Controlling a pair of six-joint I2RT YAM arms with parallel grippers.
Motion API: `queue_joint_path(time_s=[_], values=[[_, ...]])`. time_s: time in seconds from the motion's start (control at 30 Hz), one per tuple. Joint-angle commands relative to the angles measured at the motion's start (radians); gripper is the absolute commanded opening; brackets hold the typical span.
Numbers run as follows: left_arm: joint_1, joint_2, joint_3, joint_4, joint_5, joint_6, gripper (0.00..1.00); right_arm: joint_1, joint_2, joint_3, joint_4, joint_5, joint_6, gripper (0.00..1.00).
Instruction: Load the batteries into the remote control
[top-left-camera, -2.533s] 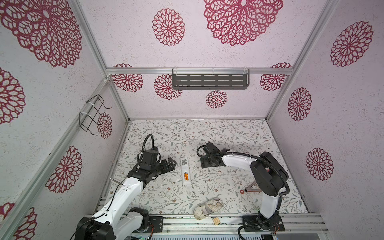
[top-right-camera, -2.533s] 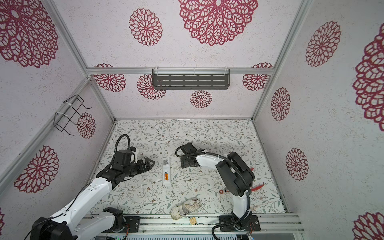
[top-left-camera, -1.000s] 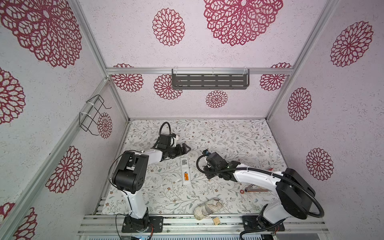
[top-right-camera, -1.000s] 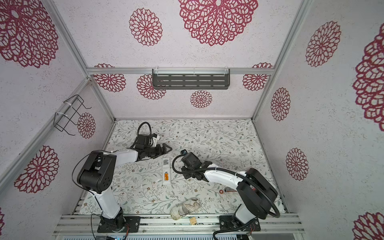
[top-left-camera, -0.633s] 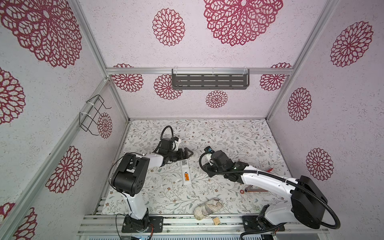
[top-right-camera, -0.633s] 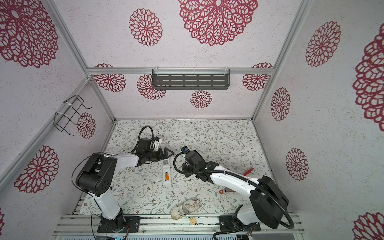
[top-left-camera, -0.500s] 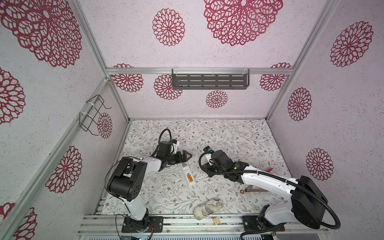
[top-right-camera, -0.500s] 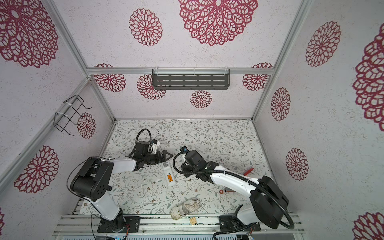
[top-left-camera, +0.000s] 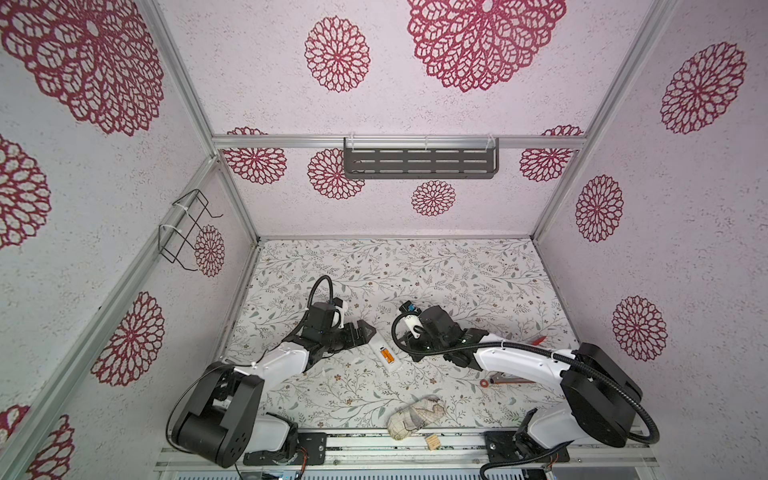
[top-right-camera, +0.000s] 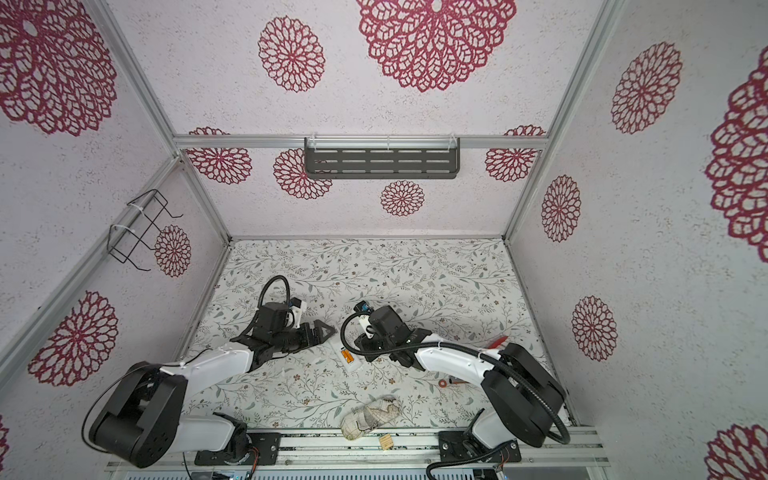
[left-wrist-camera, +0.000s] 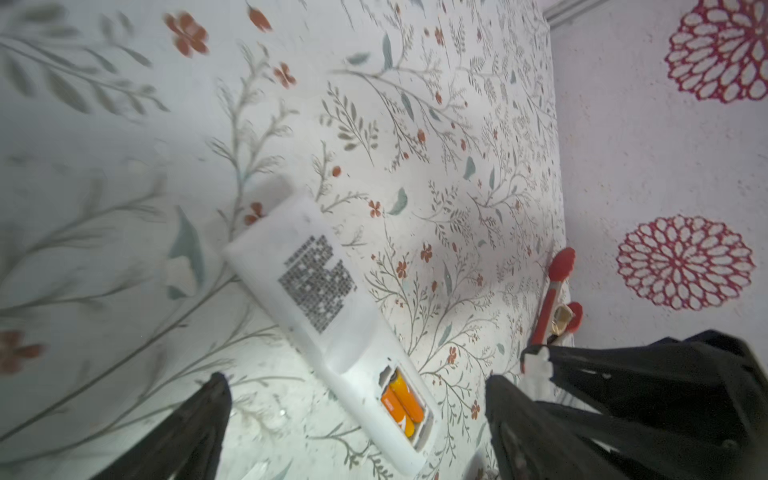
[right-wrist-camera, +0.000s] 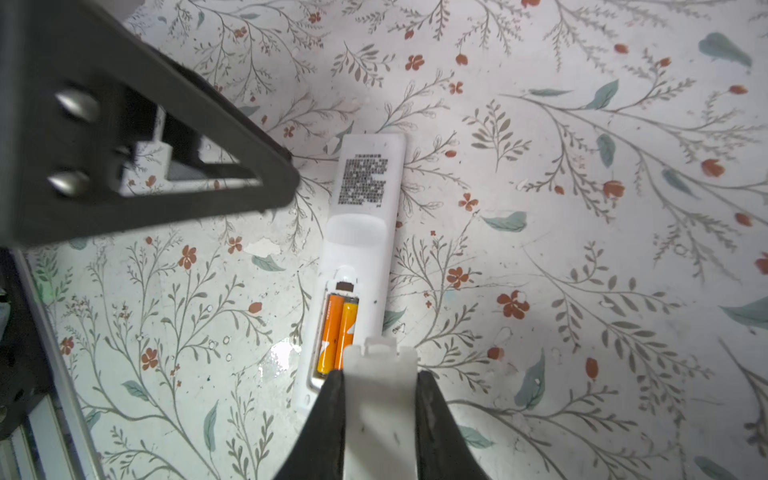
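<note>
Midway across the worktop (right-wrist-camera: 582, 249), the remote control (right-wrist-camera: 361, 232) lies back-up, batteries (right-wrist-camera: 338, 332) seated, so your right pincer (right-wrist-camera: 379, 376) pinches the cover (right-wrist-camera: 380, 407), likely to close it, while your left pincer (left-wrist-camera: 355, 380) hangs spread wide.

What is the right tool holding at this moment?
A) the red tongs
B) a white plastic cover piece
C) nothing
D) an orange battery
B: in the right wrist view the right tool is shut on a white plastic cover piece, while both batteries sit in the open compartment of the remote control.
</note>
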Motion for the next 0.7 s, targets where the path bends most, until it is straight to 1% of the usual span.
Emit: queue_joint_path(time_s=[0.0,0.13,0.37,0.53,0.67], values=[[0.035,-0.102,0.035,-0.178,-0.124,0.007,0.98,0.017,0.015,0.011,0.086,-0.009,-0.004,0.24],[0.082,-0.178,0.067,-0.301,-0.124,0.030,0.98,0.060,0.057,0.012,0.135,0.055,0.013,0.23],[0.106,-0.217,0.139,-0.460,-0.084,0.079,0.98,0.134,0.133,0.005,0.269,0.195,0.036,0.23],[0.106,-0.264,0.139,-0.482,-0.083,0.075,0.98,0.155,0.176,0.030,0.285,0.269,0.042,0.22],[0.108,-0.277,0.136,-0.486,-0.084,0.075,0.98,0.157,0.193,0.034,0.282,0.279,0.049,0.22]])
